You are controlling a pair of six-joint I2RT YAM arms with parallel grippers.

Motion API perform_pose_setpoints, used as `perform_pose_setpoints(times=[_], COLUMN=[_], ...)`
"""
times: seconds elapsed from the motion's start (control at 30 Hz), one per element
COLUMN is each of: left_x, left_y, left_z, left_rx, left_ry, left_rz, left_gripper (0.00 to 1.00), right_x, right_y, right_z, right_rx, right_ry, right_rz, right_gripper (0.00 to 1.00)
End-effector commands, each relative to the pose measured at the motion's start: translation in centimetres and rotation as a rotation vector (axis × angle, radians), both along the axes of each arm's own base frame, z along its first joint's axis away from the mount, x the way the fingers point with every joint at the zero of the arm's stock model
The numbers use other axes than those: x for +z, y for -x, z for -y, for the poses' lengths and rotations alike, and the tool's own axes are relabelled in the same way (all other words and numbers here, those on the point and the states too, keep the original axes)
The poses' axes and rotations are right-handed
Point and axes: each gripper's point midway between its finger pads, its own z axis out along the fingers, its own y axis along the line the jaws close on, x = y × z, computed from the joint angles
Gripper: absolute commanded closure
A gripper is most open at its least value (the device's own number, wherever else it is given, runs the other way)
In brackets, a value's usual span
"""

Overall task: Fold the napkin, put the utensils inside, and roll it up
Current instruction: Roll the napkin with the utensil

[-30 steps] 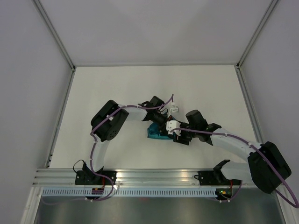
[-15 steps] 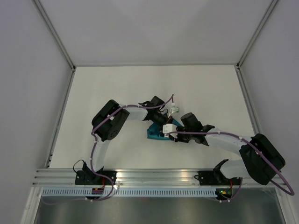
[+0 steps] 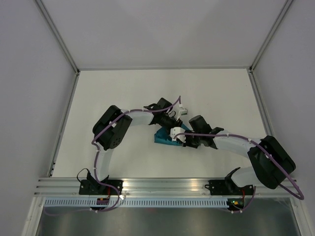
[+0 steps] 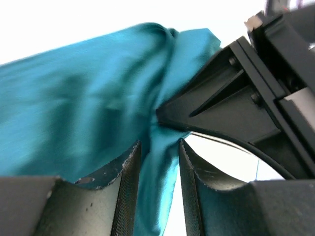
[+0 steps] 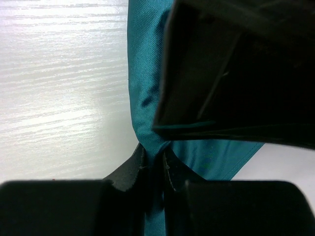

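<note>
Overhead view: both arms reach in to the middle of the white surface (image 3: 123, 93) and meet over the napkin (image 3: 162, 138). The napkin lies as a small bunched teal heap, not spread flat, roughly central and slightly toward the near side. The left arm comes in from the far left, the right arm from the right. Their ends crowd together on the heap's right end.

Left wrist view: the left hand (image 4: 159, 189) has its two fingers (image 4: 129, 189) standing partly apart, with a fold of teal cloth running down through the gap. The cloth fills most of that gap. It is lying loose, not pinched. The black body of the other arm sits just beside, pressing into the cloth from the right.

Right wrist view: the right hand (image 5: 155, 169) is clenched to a narrow slit, grasping a raised ridge of the napkin. Pale wood-grain surface shows to the left of the cloth. The left arm's dark housing fills the upper right.

No utensils visible in any view.
</note>
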Motion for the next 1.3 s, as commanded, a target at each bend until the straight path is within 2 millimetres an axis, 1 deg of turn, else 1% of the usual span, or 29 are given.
perform_pose_setpoints(times=[0.0,0.07,0.1,0.17,0.2,0.27,0.3,0.37,0.4,0.47,0.5,0.53,0.57,0.63,0.67,0.7,0.73,0.77,0.8,0.83,0.9,0.93,0.97,1.03,1.1,1.13,1.2,1.23,1.27], left_x=[4.3,5.0,6.5,7.2,7.8,8.7,8.5,10.4,9.6,11.3,10.2,11.2,11.1,10.6,11.3,10.7,10.7,11.1,10.4,10.3,9.8,9.5,9.4,7.5,6.8,5.5,5.1,4.2,4.0], left_y=[-4.4,-5.7,-6.5,-7.9,-7.9,-8.7,-8.3,-8.7,-8.1,-8.0,-7.3,-6.9,-6.5,-5.3,-5.1,-3.6,-3.6,-2.2,-1.6,-1.7,-0.8,-1.1,-0.6,-0.8,-0.7,-0.8,-0.8,-0.9,-0.8], left_z=[-0.3,-0.8,-1.2,-2.0,-2.7,-3.1,-3.6,-4.0,-4.7,-5.1,-5.8,-5.9,-6.1,-6.3,-6.5,-6.2,-6.3,-5.4,-5.4,-5.4,-4.6,-4.6,-4.0,-3.9,-3.1,-3.1,-2.5,-2.4,-2.1], left_rx=[0.151,0.218,0.254,0.34,0.373,0.423,0.432,0.48,0.494,0.533,0.541,0.55,0.553,0.55,0.554,0.528,0.548,0.493,0.477,0.495,0.421,0.403,0.368,0.312,0.266,0.233,0.21,0.179,0.162], left_ry=[0.033,0.043,0.067,0.072,0.075,0.096,0.098,0.139,0.126,0.178,0.166,0.198,0.206,0.211,0.224,0.229,0.211,0.222,0.199,0.18,0.16,0.133,0.129,0.052,0.026,-0.008,-0.018,-0.036,-0.039], left_rz=[0.13,0.192,0.23,0.297,0.32,0.382,0.389,0.451,0.449,0.495,0.482,0.484,0.486,0.508,0.565,0.591,0.637,0.708,0.741,0.78,0.871,0.929,0.956,1.009,1.051,1.072,1.103,1.123,1.133], left_gripper=[0.58,0.58,0.58,0.57,0.57,0.56,0.56,0.56,0.56,0.56,0.56,0.55,0.55,0.55,0.53,0.52,0.5,0.5,0.49,0.48,0.47,0.46,0.46,0.45,0.45,0.44,0.41,0.41,0.41], right_x=[-1.5,-1.2,-1.5,-1.3,-1.6,-1.5,-1.8,-2.0,-2.1,-1.9,-2.3,-2.1,-2.5,-2.5,-2.5,-2.9,-2.6,-3.0,-3.0,-2.7,-3.1,-2.9,-3.3,-3.1,-3.3,-3.4,-3.6,-3.6,-3.7], right_y=[2.0,2.1,2.2,1.9,2.1,1.9,2.2,2.2,2.2,1.9,2.0,1.7,1.7,1.3,1.2,1.2,1.1,1.3,1.2,1.0,1.1,0.7,0.8,0.5,0.5,0.4,0.3,0.3,0.3], right_z=[1.0,1.0,1.2,1.6,1.6,1.9,1.9,2.2,2.2,2.2,2.3,2.3,2.4,2.5,2.5,2.7,2.6,2.5,2.6,2.5,2.5,2.5,2.5,2.4,2.5,2.5,2.6,2.6,2.6], right_rx=[0.02,0.019,0.023,0.012,0.021,0.017,0.021,0.023,0.023,0.025,0.023,0.017,0.018,0.009,0.014,0.01,0.011,0.017,0.015,0.019,0.017,0.015,0.015,0.014,0.01,0.005,0.004,0.003,0.004], right_ry=[0.045,0.032,0.037,0.038,0.04,0.043,0.039,0.044,0.043,0.033,0.037,0.026,0.031,0.028,0.02,0.021,0.022,0.016,0.013,0.013,0.016,0.015,0.017,0.014,0.016,0.016,0.024,0.023,0.025], right_rz=[-0.152,-0.205,-0.229,-0.267,-0.296,-0.336,-0.372,-0.421,-0.442,-0.476,-0.504,-0.521,-0.545,-0.574,-0.588,-0.62,-0.643,-0.677,-0.692,-0.709,-0.746,-0.754,-0.776,-0.792,-0.802,-0.805,-0.808,-0.808,-0.811], right_gripper=[0.92,0.92,0.92,0.93,0.92,0.93,0.92,0.93,0.93,0.93,0.93,0.93,0.94,0.93,0.93,0.93,0.93,0.93,0.93,0.93,0.93,0.93,0.93,0.93,0.93,0.93,0.93,0.93,0.93])
